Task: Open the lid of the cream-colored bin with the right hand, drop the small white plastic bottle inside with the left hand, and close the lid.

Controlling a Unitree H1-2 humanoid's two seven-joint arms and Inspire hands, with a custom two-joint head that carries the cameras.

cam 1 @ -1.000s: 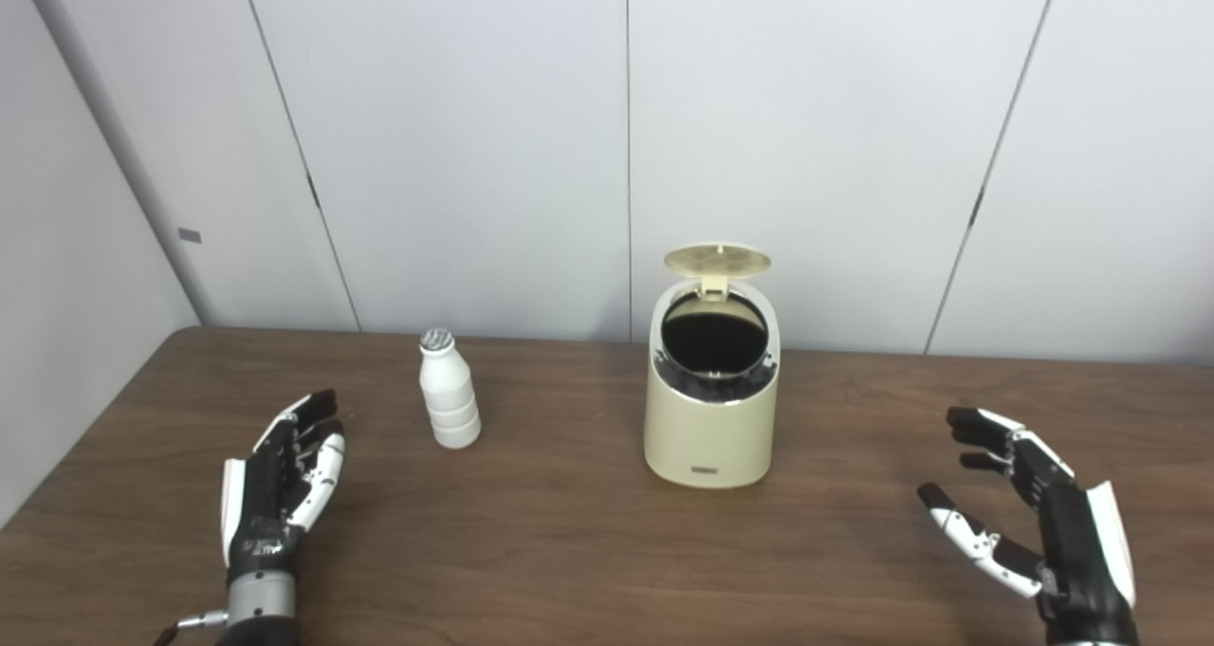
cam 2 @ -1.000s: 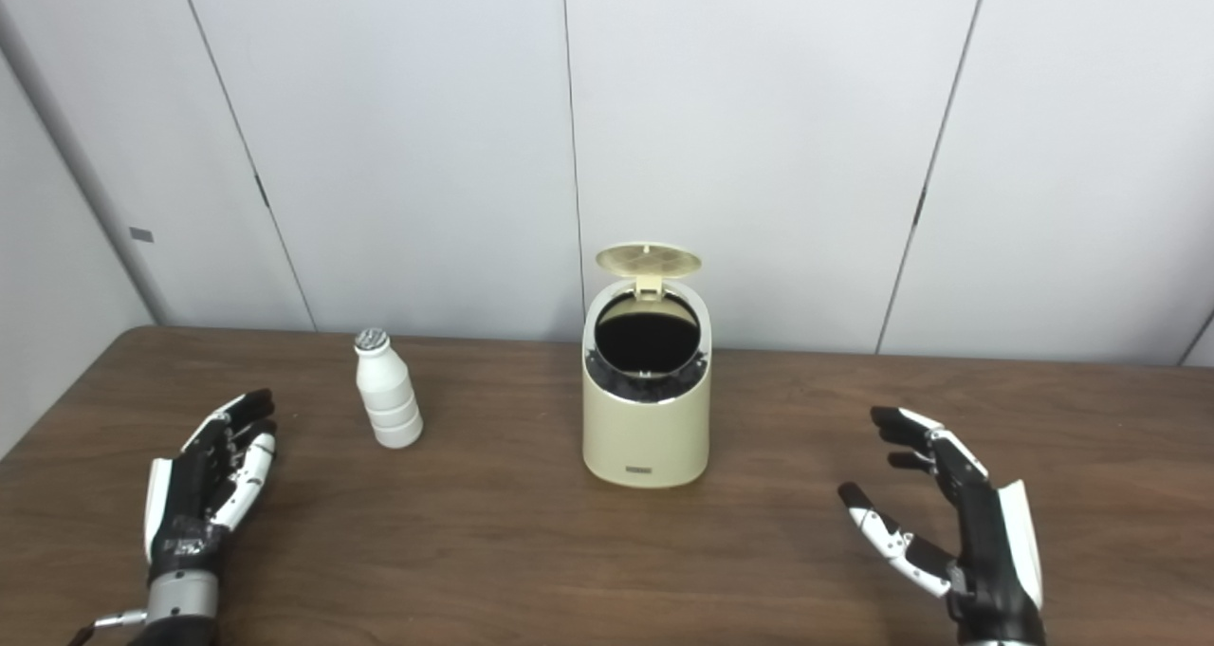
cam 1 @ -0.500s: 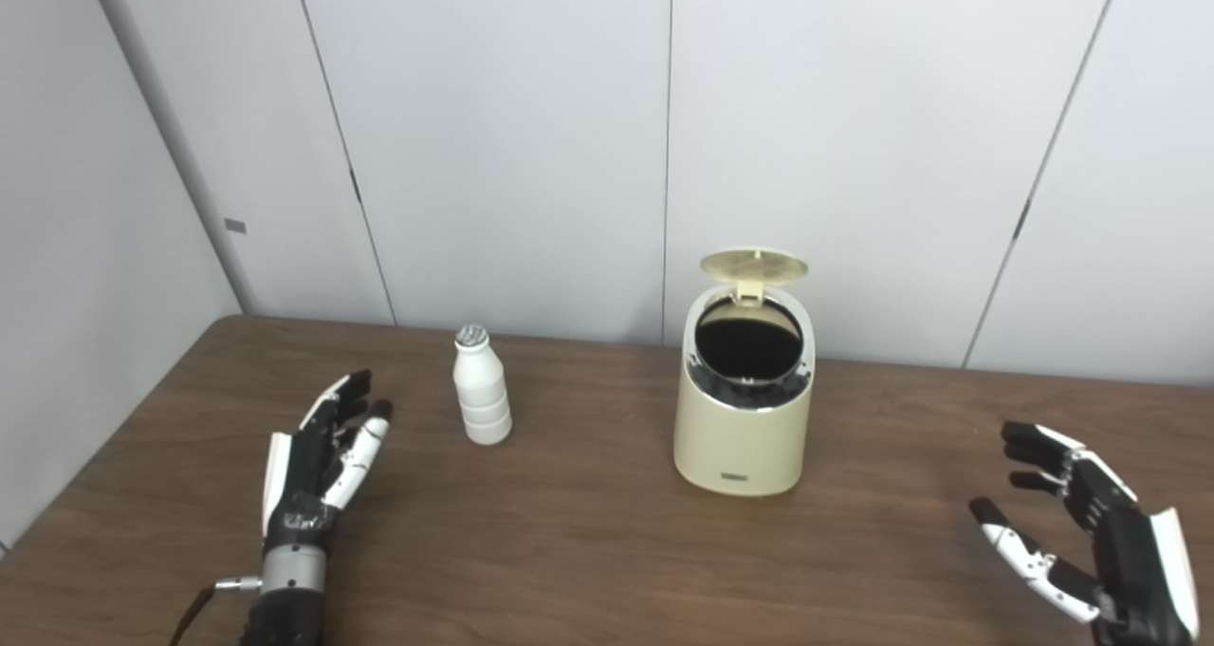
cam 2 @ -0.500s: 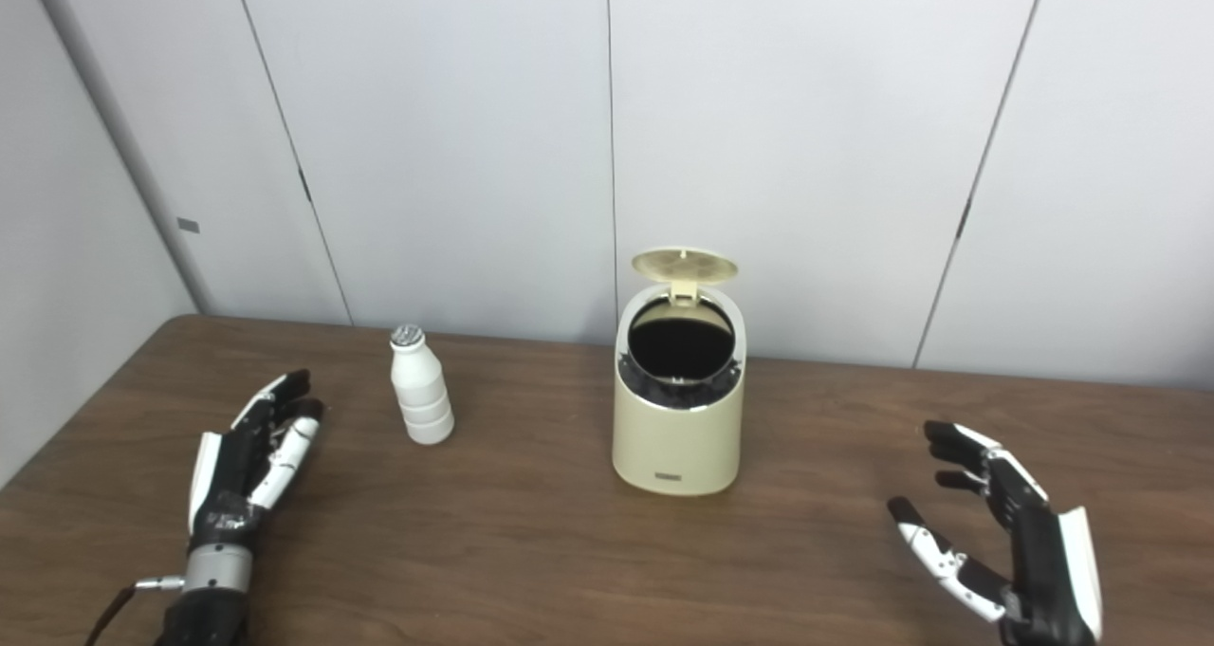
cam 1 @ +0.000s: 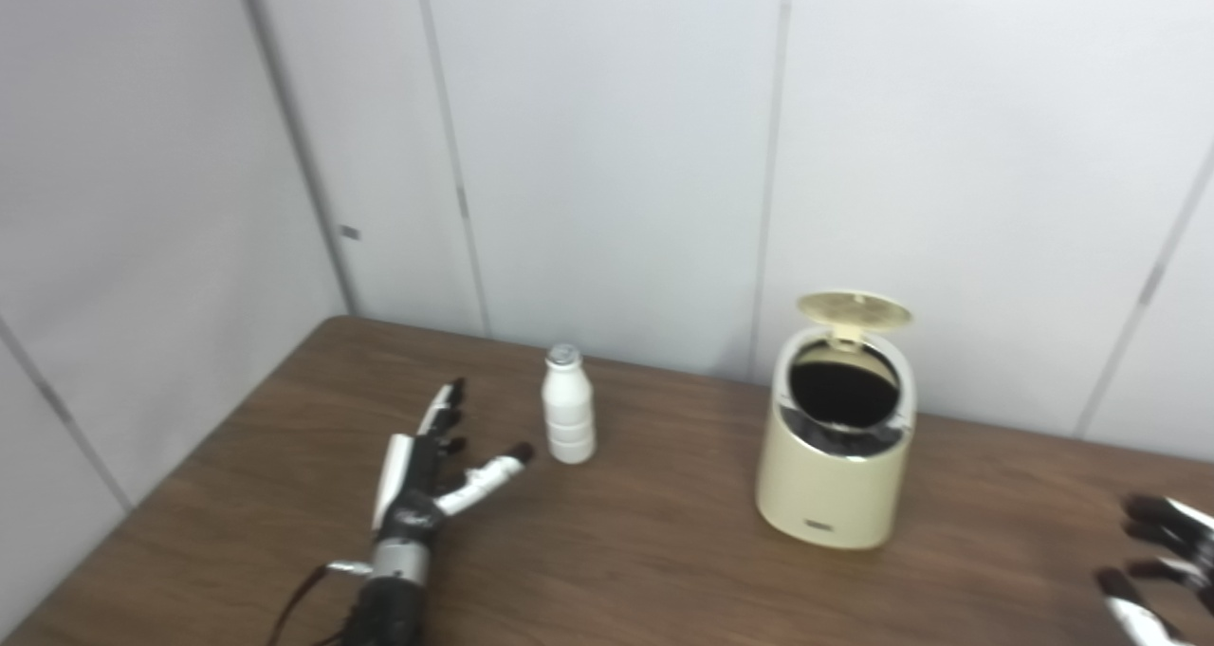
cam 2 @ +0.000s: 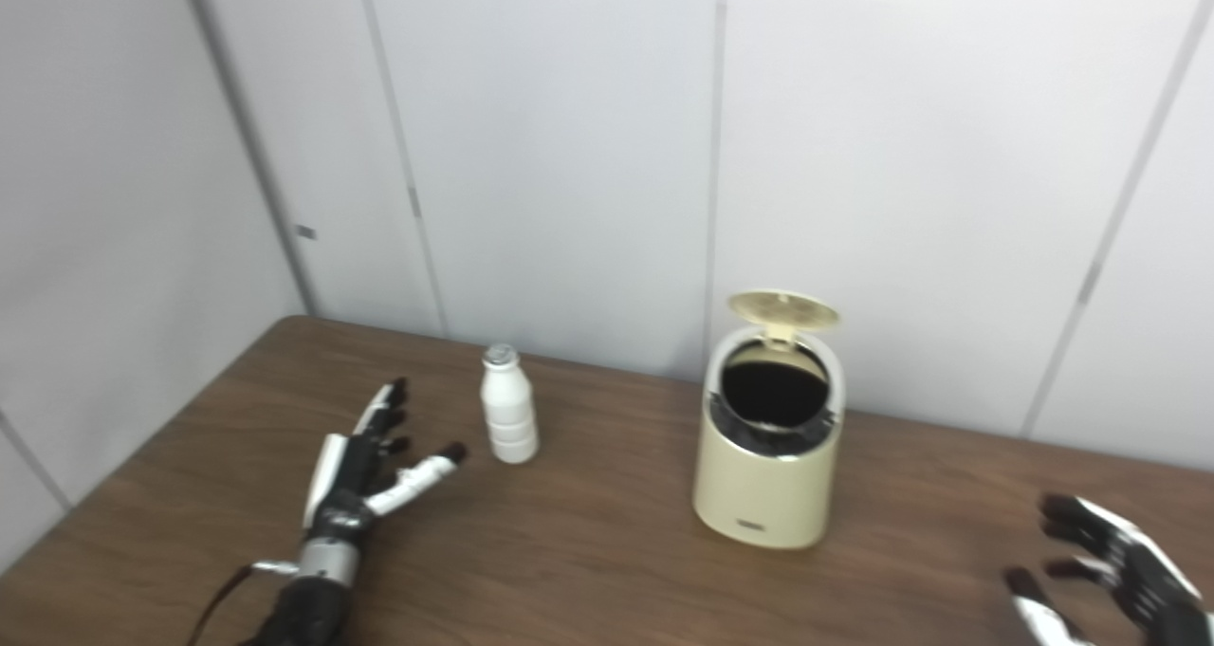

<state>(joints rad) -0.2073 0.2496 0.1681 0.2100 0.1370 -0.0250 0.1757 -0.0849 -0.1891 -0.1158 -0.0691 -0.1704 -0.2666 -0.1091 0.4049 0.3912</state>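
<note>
Stretching across the brown surface (cam 2: 588,570), bin (cam 2: 766,475) with lid (cam 2: 783,309) up, bottle (cam 2: 508,416) upright left of it. Left hand (cam 2: 365,466) spread and empty near the bottle; right hand (cam 2: 1114,570) splayed, empty. Bottle pickup is current: closing around it comes next.

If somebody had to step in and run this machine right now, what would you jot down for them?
Left robot hand: open, holding nothing, on the near left of the bottle, not touching it.
Right robot hand: open, holding nothing, far right near the table edge.
White bottle: upright on the table, left of the bin.
Cream bin: lid already up, opening dark.
Done: lid opened.
Left: grasp the bottle, drop it in, close the lid.
</note>
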